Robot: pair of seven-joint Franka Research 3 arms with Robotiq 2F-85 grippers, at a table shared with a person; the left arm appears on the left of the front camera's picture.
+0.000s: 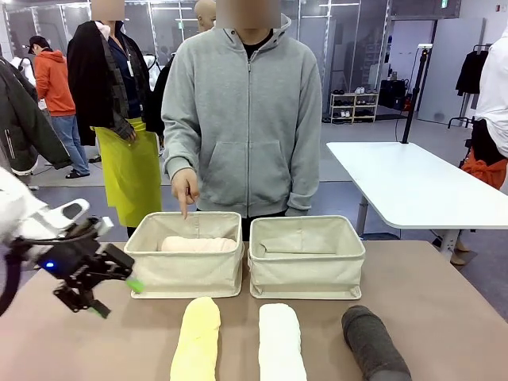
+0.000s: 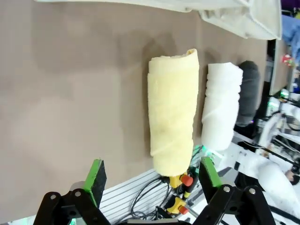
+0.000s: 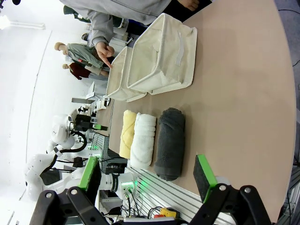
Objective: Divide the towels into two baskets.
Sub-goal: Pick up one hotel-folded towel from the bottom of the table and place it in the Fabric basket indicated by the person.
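Three terry rolls cut off, yellow towel (image 1: 196,337), white towel (image 1: 281,341), grey towel (image 1: 373,341), pink towel (image 1: 198,244) half-hidden in basket (image 1: 186,274), left gripper (image 1: 117,298), right gripper (image 3: 146,164) gaping empty.

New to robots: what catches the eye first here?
A light yellow rolled terry towel, a white rolled towel and a dark grey rolled towel lie in a row on the brown table. Behind them, a person's hand points at the left cream canvas basket, holding a pale pink rolled towel; the right cream canvas basket stands alongside. The left claw hovers open nearby.
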